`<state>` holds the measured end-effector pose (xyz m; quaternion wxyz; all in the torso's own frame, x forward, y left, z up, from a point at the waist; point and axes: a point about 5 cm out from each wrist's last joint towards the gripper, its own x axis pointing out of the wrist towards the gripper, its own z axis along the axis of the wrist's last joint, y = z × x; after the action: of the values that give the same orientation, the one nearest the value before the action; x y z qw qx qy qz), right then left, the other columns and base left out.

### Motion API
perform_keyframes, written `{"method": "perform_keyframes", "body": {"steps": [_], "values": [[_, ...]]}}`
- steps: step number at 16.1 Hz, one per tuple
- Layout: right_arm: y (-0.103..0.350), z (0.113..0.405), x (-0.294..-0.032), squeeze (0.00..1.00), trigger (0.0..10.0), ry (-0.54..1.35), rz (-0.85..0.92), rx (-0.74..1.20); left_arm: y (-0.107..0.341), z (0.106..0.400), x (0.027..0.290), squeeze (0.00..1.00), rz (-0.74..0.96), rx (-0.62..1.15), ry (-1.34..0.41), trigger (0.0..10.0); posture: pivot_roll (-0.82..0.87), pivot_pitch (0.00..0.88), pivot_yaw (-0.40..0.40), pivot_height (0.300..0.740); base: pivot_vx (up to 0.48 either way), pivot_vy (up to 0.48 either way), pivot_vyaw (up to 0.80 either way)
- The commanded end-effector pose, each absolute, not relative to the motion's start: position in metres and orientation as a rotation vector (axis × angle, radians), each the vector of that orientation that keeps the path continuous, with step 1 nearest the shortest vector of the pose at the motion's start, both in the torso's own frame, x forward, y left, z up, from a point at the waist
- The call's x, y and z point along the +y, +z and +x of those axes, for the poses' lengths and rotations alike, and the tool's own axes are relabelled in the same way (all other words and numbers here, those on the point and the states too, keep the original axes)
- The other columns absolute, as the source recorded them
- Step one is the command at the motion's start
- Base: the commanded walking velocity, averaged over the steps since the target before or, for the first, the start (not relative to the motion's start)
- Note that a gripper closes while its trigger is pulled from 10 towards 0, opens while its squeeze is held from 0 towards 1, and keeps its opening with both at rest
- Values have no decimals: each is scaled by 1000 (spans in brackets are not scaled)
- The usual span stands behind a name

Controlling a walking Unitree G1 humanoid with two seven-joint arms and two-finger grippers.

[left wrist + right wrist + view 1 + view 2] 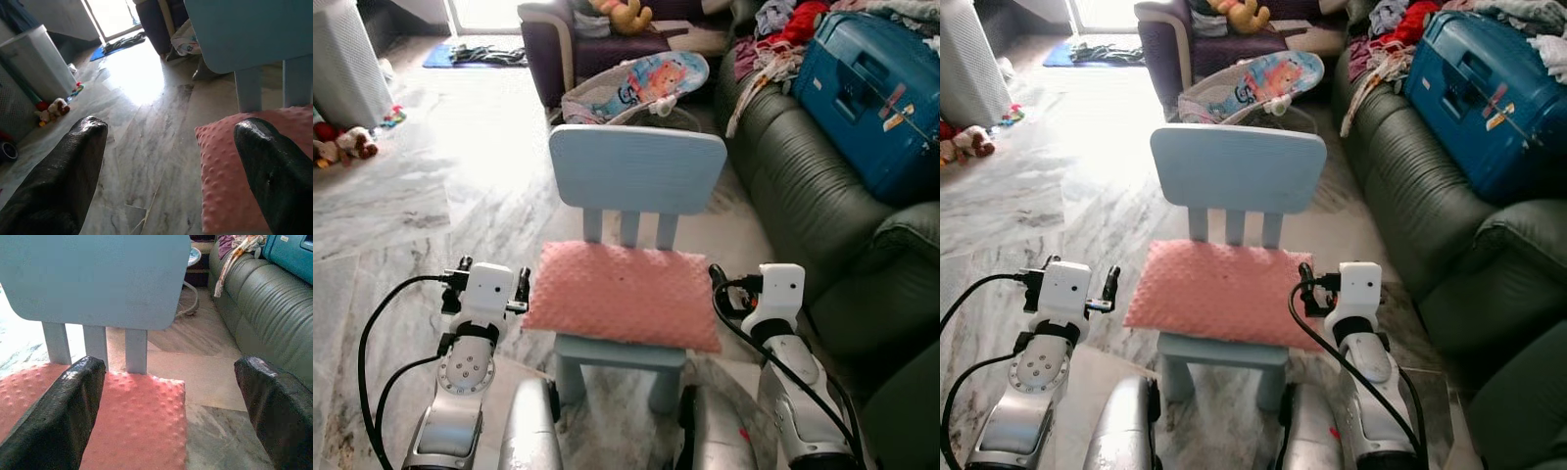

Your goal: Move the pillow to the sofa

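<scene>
Both grippers, left gripper (492, 283) and right gripper (736, 286), hang spread apart at lower frame, flanking the pink pillow (622, 294) on the small blue chair (637, 168). Its long axis runs across between them, equally near each; the sofa (822, 196) waits at right.

Pink pillow (1219, 292) lies on the chair (1237, 171) (pale blue).

The small light-blue plastic chair (636, 171) has its seat almost wholly covered by the pink dimpled fabric pillow (622, 294) — only the front edge shows. The dark green leather sofa (822, 206) is cut off at the frame's right edge, its cushions partly buried under a blue hard-shell suitcase (867, 98).
</scene>
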<state>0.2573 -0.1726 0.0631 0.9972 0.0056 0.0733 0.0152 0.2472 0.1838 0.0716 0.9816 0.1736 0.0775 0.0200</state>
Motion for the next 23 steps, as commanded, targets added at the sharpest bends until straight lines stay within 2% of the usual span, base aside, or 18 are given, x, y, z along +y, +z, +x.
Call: {"method": "perform_keyframes", "body": {"steps": [1,5,13,16,20,23], "values": [[66,260,-174,0,10000,20,19,132,71,248,183,0,368,161,31,10000,37,0,-45,597,300,0,0],[66,261,-174,0,10000,27,6,136,70,249,182,0,347,163,32,10000,36,0,-44,597,420,0,0],[65,266,-170,0,10000,16,2,132,69,254,182,0,360,176,14,10000,42,0,-25,597,0,0,0],[64,264,-168,0,10000,16,12,130,67,251,178,0,359,191,-7,10000,44,0,-35,577,0,0,0],[65,259,-163,0,10000,20,18,134,63,253,183,0,376,223,-10,10000,10,0,-26,522,0,0,0],[65,261,-163,0,10000,15,28,149,61,258,183,0,403,251,-49,10000,0,6,-22,517,0,0,0]]}}
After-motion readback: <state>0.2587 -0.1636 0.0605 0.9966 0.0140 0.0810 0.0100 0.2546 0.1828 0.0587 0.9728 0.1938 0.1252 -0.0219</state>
